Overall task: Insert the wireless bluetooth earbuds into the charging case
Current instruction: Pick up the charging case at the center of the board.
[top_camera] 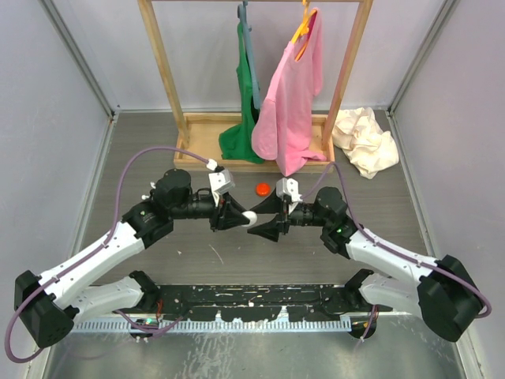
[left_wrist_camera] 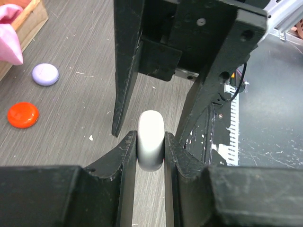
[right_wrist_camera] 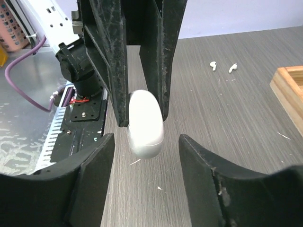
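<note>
My left hand [left_wrist_camera: 150, 140] is clamped on the white charging case [left_wrist_camera: 150, 130], off the desk [right_wrist_camera: 246, 123]. My right hand [right_wrist_camera: 146, 142] is open, straddling the case without touching. Two earbuds [right_wrist_camera: 213, 65] lie on the desk.

My top external view sits high, above and behind the arm bases. It looks down and forward across the surface [top_camera: 300, 264] to the clothes rack [top_camera: 162, 71] at the far end. It is the distant one and takes in both arms whole. My left wrist view looks along the left gripper [left_wrist_camera: 150, 138] from very close, facing the right arm and the near edge. My right wrist view looks along the right gripper [right_wrist_camera: 147, 139], equally close, facing the opposite way, toward the left arm. All three share the charging case [top_camera: 251, 219] at the centre. The red disc [top_camera: 262, 189] shows in the top and left wrist views.
</note>
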`<state>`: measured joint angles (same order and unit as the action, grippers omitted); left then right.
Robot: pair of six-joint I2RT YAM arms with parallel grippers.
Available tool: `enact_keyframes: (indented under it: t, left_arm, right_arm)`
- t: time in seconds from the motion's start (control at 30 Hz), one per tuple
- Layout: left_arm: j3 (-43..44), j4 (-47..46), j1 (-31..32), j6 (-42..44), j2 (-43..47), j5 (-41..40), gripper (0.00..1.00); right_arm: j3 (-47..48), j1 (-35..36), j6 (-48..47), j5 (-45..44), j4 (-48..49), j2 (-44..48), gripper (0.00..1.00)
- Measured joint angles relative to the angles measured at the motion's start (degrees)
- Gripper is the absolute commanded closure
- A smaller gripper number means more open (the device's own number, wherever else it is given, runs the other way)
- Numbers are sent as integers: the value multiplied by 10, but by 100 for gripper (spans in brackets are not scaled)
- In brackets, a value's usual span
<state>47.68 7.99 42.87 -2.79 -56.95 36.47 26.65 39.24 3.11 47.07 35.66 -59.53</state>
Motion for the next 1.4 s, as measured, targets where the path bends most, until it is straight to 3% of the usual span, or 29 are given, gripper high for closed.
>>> enact_keyframes:
  t: [0.23, 0.57, 0.87, 1.4]
  left_arm:
    - [0, 2, 3, 29, 0, 11, 84]
    - [0, 0, 5, 40, 3, 13, 84]
    - [-9, -24, 9, 37, 13, 14, 84]
    - [-17, -48, 15, 35, 14, 15, 84]
  right_arm:
    - [-8, 0, 20, 19, 77, -53, 47]
    - [-46, 0, 55, 23, 195, -54, 54]
    - [-63, 0, 82, 20, 257, -65, 62]
    - [-78, -3, 117, 15, 318, -82, 65]
